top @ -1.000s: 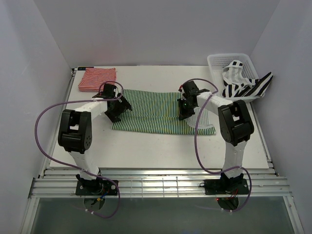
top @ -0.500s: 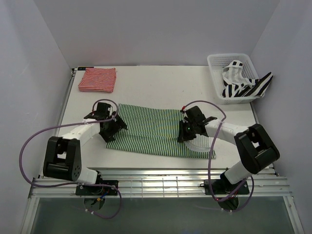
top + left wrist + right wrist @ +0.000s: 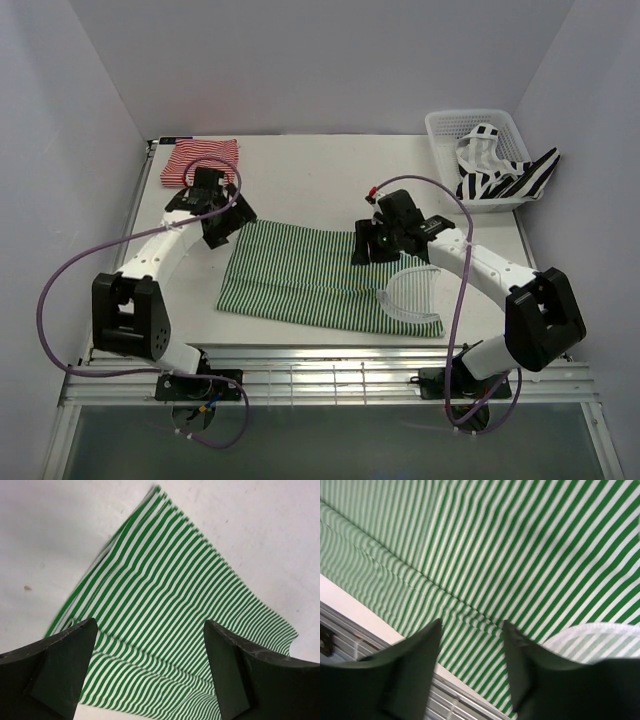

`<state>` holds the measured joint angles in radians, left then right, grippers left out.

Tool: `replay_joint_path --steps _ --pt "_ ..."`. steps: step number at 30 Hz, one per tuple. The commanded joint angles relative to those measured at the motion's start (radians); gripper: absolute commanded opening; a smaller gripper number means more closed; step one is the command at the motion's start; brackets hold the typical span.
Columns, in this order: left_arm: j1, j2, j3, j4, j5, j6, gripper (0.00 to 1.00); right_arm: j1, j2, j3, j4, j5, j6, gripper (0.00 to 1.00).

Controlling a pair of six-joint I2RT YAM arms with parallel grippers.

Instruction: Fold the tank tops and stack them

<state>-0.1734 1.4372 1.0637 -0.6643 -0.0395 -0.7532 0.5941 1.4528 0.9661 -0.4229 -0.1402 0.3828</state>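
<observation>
The green-and-white tank top (image 3: 325, 280) lies flat across the middle of the table, its white-trimmed opening (image 3: 410, 295) near the right end. My left gripper (image 3: 226, 224) hovers open over its back left corner; in the left wrist view the fingers (image 3: 65, 672) stand wide apart above the green stripes (image 3: 165, 590). Above the top's back right part my right gripper (image 3: 366, 246) is open, and nothing sits between its fingers (image 3: 415, 675) over the cloth (image 3: 520, 555). The red-and-white tank top (image 3: 200, 160) lies folded at the back left. The black-and-white tank top (image 3: 500, 175) hangs out of the basket.
The white lattice basket (image 3: 470, 120) stands at the back right corner. A metal rail (image 3: 320, 375) runs along the near table edge, close to the green top's front hem. White walls close in the left, back and right sides.
The green top has slid toward the near edge. My right gripper has let go of it and opened, rising back. My left gripper has drawn back to the top's far left corner.
</observation>
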Motion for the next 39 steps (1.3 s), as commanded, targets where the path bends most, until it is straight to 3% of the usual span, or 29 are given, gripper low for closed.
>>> replay_joint_path --steps 1,2,3,4,5,6,9,15,19,27,31,39 --pt "0.003 0.115 0.155 0.019 -0.057 0.061 0.98 -0.045 -0.014 0.080 -0.031 0.031 -0.067 0.63" --pt "0.006 0.182 0.183 0.028 -0.054 0.093 0.98 -0.068 0.009 0.107 -0.031 0.022 -0.074 0.73" --pt "0.008 0.216 0.209 0.055 -0.051 0.107 0.98 -0.112 0.021 0.123 -0.031 0.011 -0.082 0.90" --pt "0.014 0.253 0.267 0.057 -0.056 0.118 0.98 -0.134 0.036 0.138 -0.028 -0.008 -0.093 0.95" --pt "0.015 0.328 0.300 0.057 -0.056 0.133 0.98 -0.154 0.067 0.169 -0.016 -0.015 -0.117 0.96" --pt "0.017 0.365 0.327 0.057 -0.062 0.153 0.98 -0.186 0.089 0.189 -0.016 -0.018 -0.122 0.90" --pt "0.017 0.484 0.421 0.066 -0.048 0.189 0.98 -0.227 0.174 0.264 -0.019 -0.035 -0.162 0.90" --pt "0.018 0.592 0.492 0.066 -0.046 0.219 0.96 -0.269 0.294 0.333 -0.017 -0.047 -0.193 0.90" --pt "0.018 0.624 0.499 0.069 -0.065 0.229 0.72 -0.275 0.328 0.327 -0.016 -0.047 -0.197 0.90" --pt "0.018 0.663 0.492 0.072 -0.079 0.235 0.44 -0.278 0.346 0.316 -0.016 -0.033 -0.211 0.91" --pt "0.018 0.664 0.472 0.088 -0.060 0.232 0.40 -0.281 0.368 0.329 -0.016 -0.021 -0.208 0.92" --pt "0.018 0.686 0.479 0.094 -0.056 0.233 0.19 -0.281 0.425 0.379 -0.014 -0.018 -0.222 1.00"
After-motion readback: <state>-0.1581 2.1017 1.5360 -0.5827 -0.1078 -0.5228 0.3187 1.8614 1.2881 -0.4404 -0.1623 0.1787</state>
